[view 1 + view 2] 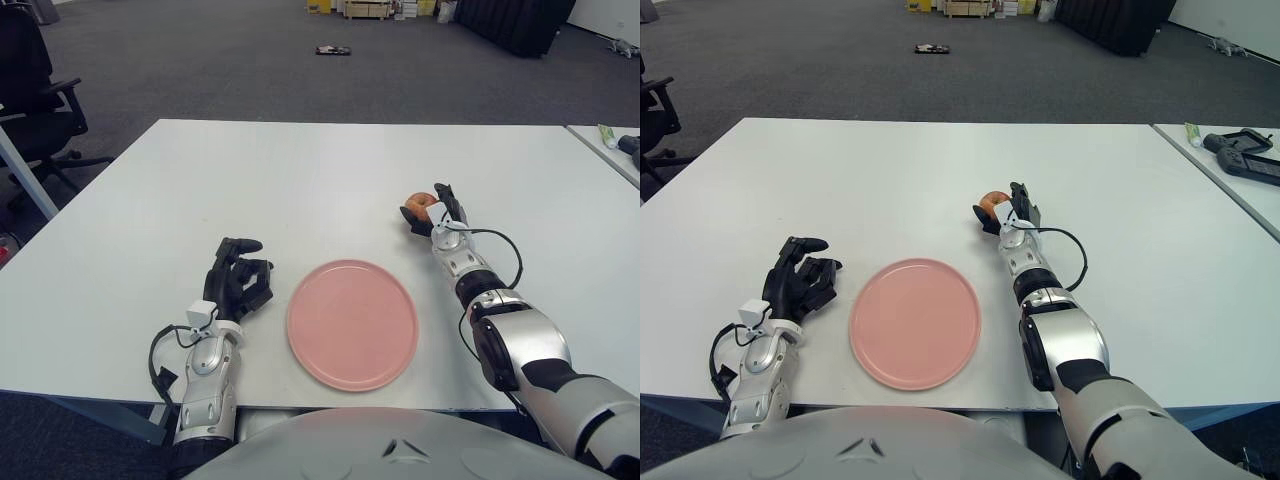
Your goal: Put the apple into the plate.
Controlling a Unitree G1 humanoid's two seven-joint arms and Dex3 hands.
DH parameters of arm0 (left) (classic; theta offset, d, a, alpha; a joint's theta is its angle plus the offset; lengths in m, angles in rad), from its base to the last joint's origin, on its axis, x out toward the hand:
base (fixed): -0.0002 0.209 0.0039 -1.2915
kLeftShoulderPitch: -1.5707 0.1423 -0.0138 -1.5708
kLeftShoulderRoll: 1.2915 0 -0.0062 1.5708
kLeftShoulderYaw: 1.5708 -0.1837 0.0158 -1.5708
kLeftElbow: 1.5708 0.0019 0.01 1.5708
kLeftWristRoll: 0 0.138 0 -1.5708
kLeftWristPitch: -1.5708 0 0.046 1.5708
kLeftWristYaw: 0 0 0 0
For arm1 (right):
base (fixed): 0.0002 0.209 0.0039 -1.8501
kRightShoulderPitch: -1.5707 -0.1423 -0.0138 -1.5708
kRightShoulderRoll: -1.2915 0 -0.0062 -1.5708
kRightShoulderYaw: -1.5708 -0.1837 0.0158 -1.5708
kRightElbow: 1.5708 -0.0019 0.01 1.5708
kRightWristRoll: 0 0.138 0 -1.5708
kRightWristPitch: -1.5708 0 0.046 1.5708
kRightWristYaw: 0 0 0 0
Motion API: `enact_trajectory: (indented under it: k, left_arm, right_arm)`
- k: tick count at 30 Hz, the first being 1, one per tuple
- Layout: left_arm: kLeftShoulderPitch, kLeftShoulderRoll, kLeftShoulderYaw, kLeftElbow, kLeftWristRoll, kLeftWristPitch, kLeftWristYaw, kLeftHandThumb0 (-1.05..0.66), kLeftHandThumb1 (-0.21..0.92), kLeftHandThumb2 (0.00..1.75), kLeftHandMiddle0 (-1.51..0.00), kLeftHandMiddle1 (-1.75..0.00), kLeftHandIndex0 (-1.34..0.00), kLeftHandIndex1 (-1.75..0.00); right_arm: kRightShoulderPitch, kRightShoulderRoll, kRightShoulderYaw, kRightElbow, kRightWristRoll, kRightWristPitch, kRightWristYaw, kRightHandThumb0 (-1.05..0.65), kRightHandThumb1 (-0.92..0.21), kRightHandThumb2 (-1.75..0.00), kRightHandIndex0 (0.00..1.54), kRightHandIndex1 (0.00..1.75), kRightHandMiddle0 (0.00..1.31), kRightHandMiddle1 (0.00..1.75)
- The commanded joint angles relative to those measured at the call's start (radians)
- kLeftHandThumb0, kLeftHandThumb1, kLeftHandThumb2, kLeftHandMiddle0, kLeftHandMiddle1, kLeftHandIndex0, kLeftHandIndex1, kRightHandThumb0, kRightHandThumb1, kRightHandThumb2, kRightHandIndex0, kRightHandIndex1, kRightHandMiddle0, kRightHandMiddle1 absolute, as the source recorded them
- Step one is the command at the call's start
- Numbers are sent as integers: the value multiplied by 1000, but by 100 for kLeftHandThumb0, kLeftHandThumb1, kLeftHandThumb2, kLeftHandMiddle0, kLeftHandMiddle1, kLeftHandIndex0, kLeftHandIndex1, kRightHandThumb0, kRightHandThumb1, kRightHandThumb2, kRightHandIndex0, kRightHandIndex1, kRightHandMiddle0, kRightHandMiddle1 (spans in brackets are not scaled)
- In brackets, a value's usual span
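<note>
A small reddish apple (pixel 419 203) is at the right of the white table, beyond the pink plate (pixel 352 322). My right hand (pixel 434 212) has its dark fingers still mostly open around the apple from the right side and is closing on it as it rests on the tabletop. The plate lies flat near the front edge, with nothing on it, about a hand's length nearer and to the left of the apple. My left hand (pixel 241 276) shows left of the plate, fingers loosely bent and holding nothing.
The white table (pixel 250 170) stretches wide behind the plate. A second table at the far right carries a black controller (pixel 1245 158). A black office chair (pixel 35 90) stands off the table's left side.
</note>
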Motion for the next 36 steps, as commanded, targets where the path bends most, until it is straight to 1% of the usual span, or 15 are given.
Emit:
enact_trajectory:
  k: [1, 2, 3, 4, 5, 6, 7, 8, 10, 12, 15, 17, 23, 28, 36]
  left_arm:
    - [5, 2, 3, 0, -2, 22, 7, 0, 60, 92, -45, -155, -29, -175]
    - [5, 1, 4, -1, -4, 26, 7, 0, 60, 92, -45, -154, -29, -175]
    - [5, 1, 4, -2, -5, 28, 6, 0, 60, 91, -46, -153, -29, -175]
    - [5, 1, 5, -2, -6, 29, 6, 0, 60, 91, -46, -152, -29, -175]
    - [5, 1, 5, -2, -6, 30, 6, 0, 60, 91, -46, -152, -29, -175]
    - [5, 1, 6, -2, -6, 29, 6, 0, 60, 91, -47, -152, -30, -175]
    - [5, 2, 6, -1, -6, 29, 6, 0, 60, 90, -47, -151, -30, -175]
    - [4, 1, 7, 0, -6, 28, 6, 0, 60, 90, -47, -150, -30, -175]
    - [3, 1, 8, 2, -9, 25, 4, 0, 60, 90, -48, -148, -30, -175]
    - [4, 0, 8, 3, -12, 23, 1, 0, 60, 89, -49, -147, -31, -175]
    - [4, 0, 8, 3, -15, 20, -1, 0, 60, 90, -49, -147, -31, -175]
    - [4, 1, 7, 4, -13, 18, -1, 0, 60, 90, -48, -148, -32, -175]
    - [4, 4, 5, 6, -5, 14, 2, 0, 57, 94, -47, -151, -32, -175]
    - [2, 3, 7, 9, -7, 8, 2, 0, 57, 95, -48, -151, -33, -175]
    - [0, 1, 10, 14, -10, 6, 3, 0, 57, 94, -48, -148, -34, -175]
  right_arm:
    - [9, 0, -18, -5, 32, -21, 3, -39, -43, -105, 1, 104, 0, 87]
    - [13, 2, -26, -11, 41, -32, 2, -37, -42, -109, 2, 111, 0, 96]
    - [16, 2, -30, -14, 47, -40, 2, -34, -41, -113, 7, 124, 0, 115]
    - [17, 3, -32, -15, 51, -45, 2, -32, -40, -115, 10, 133, 0, 127]
    - [19, 4, -37, -19, 59, -54, 3, -32, -39, -117, 12, 136, 0, 131]
    - [22, 5, -42, -22, 66, -63, 2, -18, -45, -110, 16, 143, 0, 138]
    - [25, 6, -46, -25, 70, -69, 2, 2, -54, -99, 23, 153, 0, 148]
    - [27, 7, -50, -28, 73, -77, -4, 14, -59, -92, 28, 159, 0, 156]
    - [30, 8, -51, -32, 74, -83, -18, 7, -61, -93, 36, 161, 9, 165]
    - [30, 8, -50, -33, 72, -81, -37, 3, -56, -97, 46, 156, 19, 170]
    - [27, 8, -46, -28, 60, -78, -75, 1, -42, -112, 60, 153, 32, 173]
    - [24, 9, -43, -21, 50, -79, -111, 0, -31, -127, 70, 154, 40, 174]
    - [22, 16, -41, -16, 46, -96, -196, -1, -14, -150, 80, 165, 50, 175]
    - [42, 31, -59, -45, 67, -150, -242, 0, -8, -157, 83, 167, 55, 175]
    - [59, 53, -111, -72, 117, -242, -266, 0, -6, -160, 83, 169, 56, 175]
